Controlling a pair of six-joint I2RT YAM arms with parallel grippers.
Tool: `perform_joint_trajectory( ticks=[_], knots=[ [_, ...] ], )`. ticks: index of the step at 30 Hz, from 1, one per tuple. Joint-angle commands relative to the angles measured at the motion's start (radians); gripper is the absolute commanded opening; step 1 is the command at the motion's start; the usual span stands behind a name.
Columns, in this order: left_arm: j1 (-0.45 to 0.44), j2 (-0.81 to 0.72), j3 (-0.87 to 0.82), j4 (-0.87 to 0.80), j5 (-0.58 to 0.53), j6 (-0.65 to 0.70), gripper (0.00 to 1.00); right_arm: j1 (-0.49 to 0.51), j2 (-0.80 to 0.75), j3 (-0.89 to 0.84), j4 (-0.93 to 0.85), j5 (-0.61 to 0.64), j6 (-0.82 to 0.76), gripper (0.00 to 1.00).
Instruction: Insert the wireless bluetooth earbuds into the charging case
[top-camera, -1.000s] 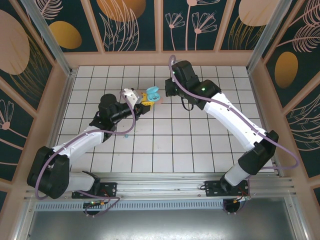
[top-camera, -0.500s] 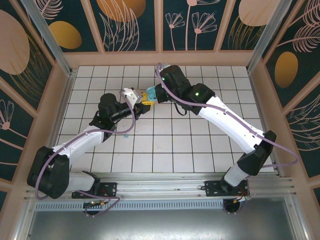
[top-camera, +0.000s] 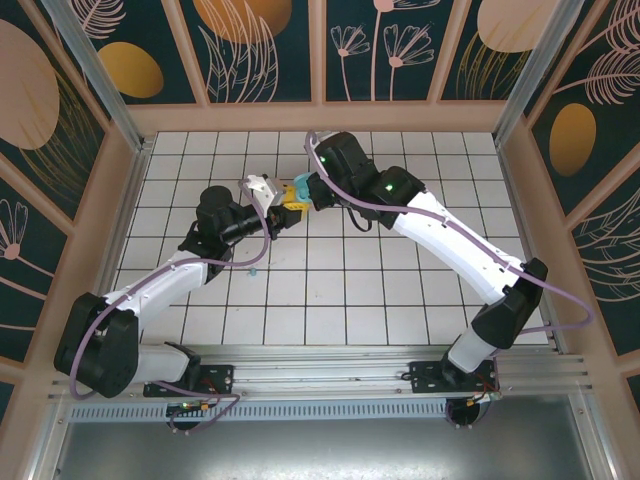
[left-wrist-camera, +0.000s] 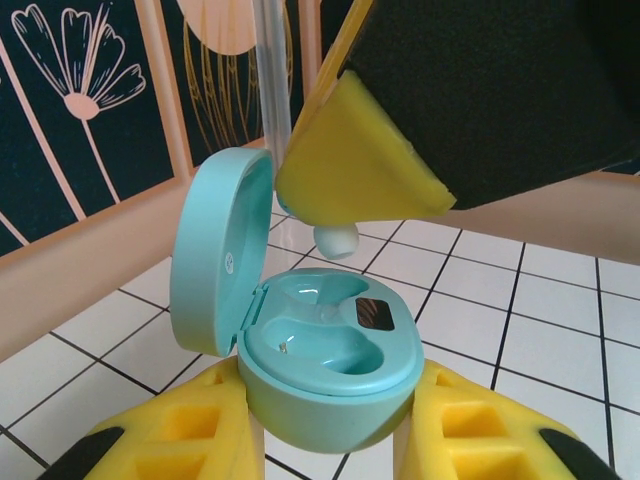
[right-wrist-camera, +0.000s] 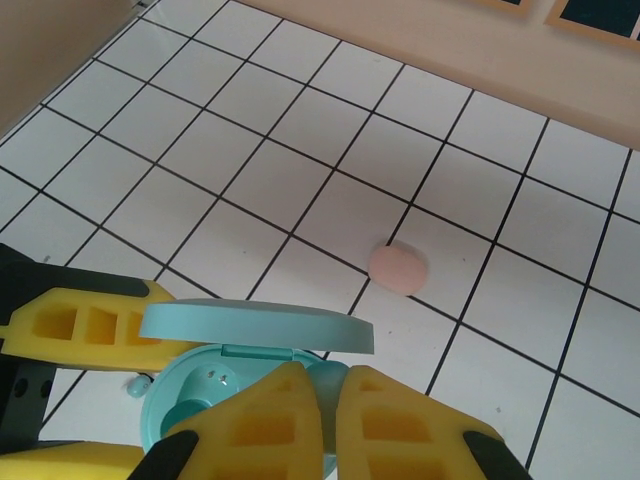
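The teal charging case (left-wrist-camera: 330, 350) has its lid (left-wrist-camera: 215, 250) standing open, and my left gripper (left-wrist-camera: 330, 425) is shut on its body, holding it above the tiles. My right gripper (right-wrist-camera: 328, 385) is shut on a teal earbud (right-wrist-camera: 330, 372) directly over the case's wells (right-wrist-camera: 185, 405). In the left wrist view the earbud's pale tip (left-wrist-camera: 337, 240) pokes out below the right finger (left-wrist-camera: 350, 160), just above the far well. Both wells look empty. From above, the two grippers (top-camera: 288, 200) (top-camera: 305, 190) meet at the case (top-camera: 298, 188).
A pale pink rounded object lies on the tiles beyond the case. Another small teal earbud (top-camera: 252, 270) lies on the floor beside the left forearm. The wooden back wall (top-camera: 320, 118) stands a couple of tiles behind the grippers.
My right gripper has swung left with its earbud from beside the case to directly above it. The left gripper and the case have stayed put.
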Motion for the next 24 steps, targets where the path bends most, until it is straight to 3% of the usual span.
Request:
perform_joint_trajectory(
  ticks=[1, 12, 24],
  knots=[
    [-0.006, -0.003, 0.027, 0.047, 0.023, -0.019, 0.21, -0.001, 0.024, 0.002, -0.048, -0.015, -0.031, 0.06],
    [-0.007, -0.01, 0.024, 0.05, 0.02, -0.026, 0.21, -0.004, 0.027, -0.012, -0.079, -0.007, -0.047, 0.06],
    [-0.006, -0.009, 0.026, 0.057, 0.015, -0.035, 0.21, -0.003, 0.057, 0.004, -0.116, -0.143, -0.043, 0.12]
  ],
)
